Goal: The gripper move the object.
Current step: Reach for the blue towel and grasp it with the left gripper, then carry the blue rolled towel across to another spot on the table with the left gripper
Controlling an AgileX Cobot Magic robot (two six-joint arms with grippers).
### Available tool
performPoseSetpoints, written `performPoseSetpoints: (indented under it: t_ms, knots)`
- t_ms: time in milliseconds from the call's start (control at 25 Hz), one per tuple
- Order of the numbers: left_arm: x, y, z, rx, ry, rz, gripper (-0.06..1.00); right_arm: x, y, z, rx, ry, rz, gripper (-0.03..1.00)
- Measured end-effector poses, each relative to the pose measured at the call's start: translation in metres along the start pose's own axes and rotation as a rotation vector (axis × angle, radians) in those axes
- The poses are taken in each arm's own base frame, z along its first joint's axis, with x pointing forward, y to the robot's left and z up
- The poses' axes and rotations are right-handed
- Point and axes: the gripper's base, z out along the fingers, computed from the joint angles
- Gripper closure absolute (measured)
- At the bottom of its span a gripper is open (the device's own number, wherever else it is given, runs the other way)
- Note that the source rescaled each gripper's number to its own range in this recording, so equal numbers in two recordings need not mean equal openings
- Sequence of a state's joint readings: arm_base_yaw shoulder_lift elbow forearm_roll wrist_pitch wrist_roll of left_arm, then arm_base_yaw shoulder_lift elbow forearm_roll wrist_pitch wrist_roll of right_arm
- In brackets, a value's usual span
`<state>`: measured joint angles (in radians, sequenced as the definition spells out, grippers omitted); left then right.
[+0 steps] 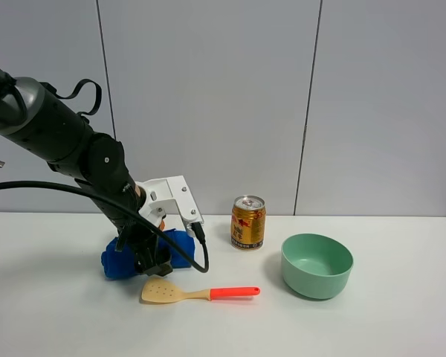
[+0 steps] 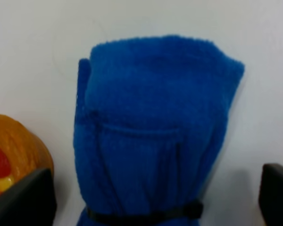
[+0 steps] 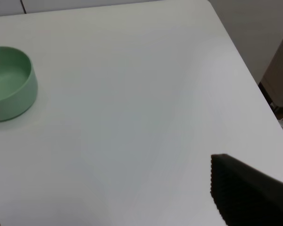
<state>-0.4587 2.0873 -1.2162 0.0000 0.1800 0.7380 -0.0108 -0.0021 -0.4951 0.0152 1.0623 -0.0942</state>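
Observation:
The object is a rolled bright-blue cloth bundle (image 1: 123,260) with a dark band around its middle, lying on the white table at the left. My left gripper (image 1: 150,256) is down over it, below a white bracket (image 1: 175,197) and a black cable. In the left wrist view the bundle (image 2: 155,127) fills the middle. The left gripper (image 2: 151,200) is open, with one dark finger (image 2: 23,197) on each side of the cloth and a small gap at each. My right gripper (image 3: 101,183) is open and empty above bare table.
A beige spatula with an orange-red handle (image 1: 201,292) lies just in front of the bundle. A gold can (image 1: 248,222) stands mid-table. A green bowl (image 1: 317,265) sits to its right, also in the right wrist view (image 3: 9,84). An orange rounded object (image 2: 14,150) lies beside the cloth.

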Motion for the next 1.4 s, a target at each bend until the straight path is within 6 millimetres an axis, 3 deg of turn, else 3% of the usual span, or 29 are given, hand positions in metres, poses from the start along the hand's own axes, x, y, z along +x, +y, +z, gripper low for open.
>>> performPoseSetpoints:
  t_ms: [120,240,320,880,960,1080,1120,1400]
  knots:
    - [0.001,0.002,0.000,-0.008,-0.003,-0.005,0.06,0.000,0.000,0.000,0.000,0.000,0.000,-0.03]
    - [0.002,0.003,0.000,-0.008,-0.002,-0.005,0.24,0.000,0.000,0.000,0.000,0.000,0.000,-0.03]
    - [0.002,0.003,0.000,-0.009,-0.003,0.001,0.30,0.000,0.000,0.000,0.000,0.000,0.000,-0.03]
    - [0.007,-0.002,0.014,-0.008,-0.001,0.072,0.33,0.000,0.000,0.000,0.000,0.000,0.000,-0.03]
    - [0.007,-0.002,0.014,-0.008,-0.002,0.072,0.44,0.000,0.000,0.000,0.000,0.000,0.000,-0.03]
    - [0.006,-0.001,0.013,-0.012,-0.005,0.072,0.88,0.000,0.000,0.000,0.000,0.000,0.000,-0.03]
    - [0.006,-0.001,0.013,-0.012,-0.005,0.072,0.94,0.000,0.000,0.000,0.000,0.000,0.000,-0.03]
    - [-0.001,-0.003,0.004,0.001,-0.002,0.095,0.94,0.000,0.000,0.000,0.000,0.000,0.000,-0.03]
